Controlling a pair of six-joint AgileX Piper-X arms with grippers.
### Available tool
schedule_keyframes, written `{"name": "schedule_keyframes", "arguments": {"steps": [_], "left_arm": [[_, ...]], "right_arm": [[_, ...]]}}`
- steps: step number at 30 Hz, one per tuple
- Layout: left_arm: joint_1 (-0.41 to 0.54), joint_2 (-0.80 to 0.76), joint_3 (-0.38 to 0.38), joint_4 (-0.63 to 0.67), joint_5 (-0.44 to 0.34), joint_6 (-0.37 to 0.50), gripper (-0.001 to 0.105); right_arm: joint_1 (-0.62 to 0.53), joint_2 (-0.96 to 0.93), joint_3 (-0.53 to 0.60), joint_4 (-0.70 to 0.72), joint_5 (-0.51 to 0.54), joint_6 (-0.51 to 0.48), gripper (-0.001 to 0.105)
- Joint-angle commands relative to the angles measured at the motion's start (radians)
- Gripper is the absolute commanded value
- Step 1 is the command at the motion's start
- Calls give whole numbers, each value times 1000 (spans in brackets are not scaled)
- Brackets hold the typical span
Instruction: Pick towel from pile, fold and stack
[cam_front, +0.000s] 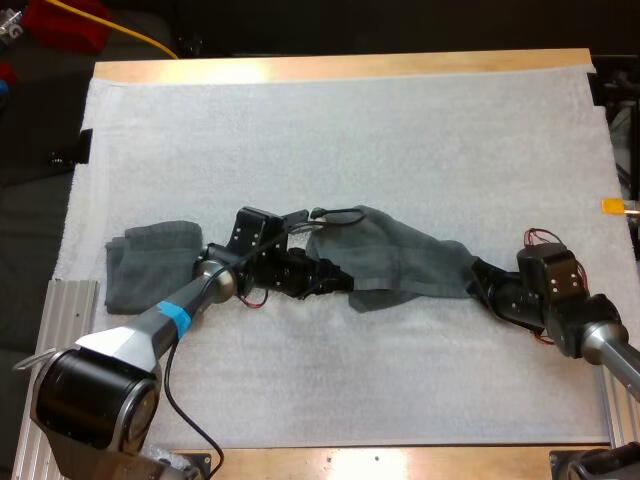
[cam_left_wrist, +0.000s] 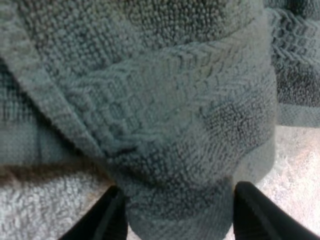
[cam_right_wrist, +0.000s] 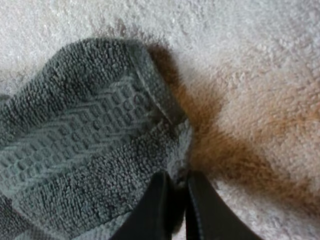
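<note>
Left gripper (cam_front: 340, 280) and right gripper (cam_front: 478, 276) each pinch an end of the dark grey-green terry towel (cam_front: 400, 255), stretched across the white mat's (cam_front: 350, 130) middle.

A dark grey-green towel (cam_front: 400, 262) lies pulled into a long, loose band across the middle of the white mat (cam_front: 350, 130), running from the centre towards the right. Its surface is looped terry with a woven herringbone border. The left claw (cam_front: 338, 274) clamps its bunched left end, and the right claw (cam_front: 476, 277) pinches its narrow right corner. A second towel (cam_front: 150, 262) of the same colour lies folded in a rough rectangle at the mat's left.
</note>
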Motion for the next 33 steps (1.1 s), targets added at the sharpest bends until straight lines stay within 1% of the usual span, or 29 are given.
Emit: {"name": "schedule_keyframes", "arguments": {"steps": [1, 3, 5, 8, 10, 13, 15, 17, 20, 26, 30, 33], "left_arm": [[-2, -1, -6, -4, -12, -8, 43], [-2, -1, -6, 3, -15, -8, 37], [-2, -1, -6, 10, -15, -8, 27], [-2, -1, -6, 18, -15, -8, 19], [-2, -1, -6, 28, -15, 0, 16], [-2, -20, -6, 59, -17, 61, 7], [-2, -48, -6, 93, -26, 112, 1], [-2, -97, -6, 133, -63, 165, 0], [-2, -161, -6, 178, -88, 228, 0], [-2, -272, -22, 260, -93, 245, 0], [-2, -330, -62, 327, -109, 260, 0], [-2, -363, -128, 421, -150, 290, 0]], "right_arm": [[-1, -8, 0, -6, -1, -13, 0], [-1, -8, 0, -6, -1, -13, 0], [-1, -8, 0, -6, -1, -13, 0], [-1, -8, 0, -6, -3, -19, 0], [-1, -8, 0, -6, -14, -19, 0], [-1, -8, -2, -6, -79, -19, 0], [-1, -14, -8, -5, -119, -46, 0], [-1, -32, -21, 18, -119, -82, 0], [-1, -76, -44, 59, -89, -101, 0], [-1, -167, -114, 162, -63, -163, 0], [-1, -206, -170, 219, -63, -199, 0], [-1, -220, -229, 266, -63, -222, 0]]}}
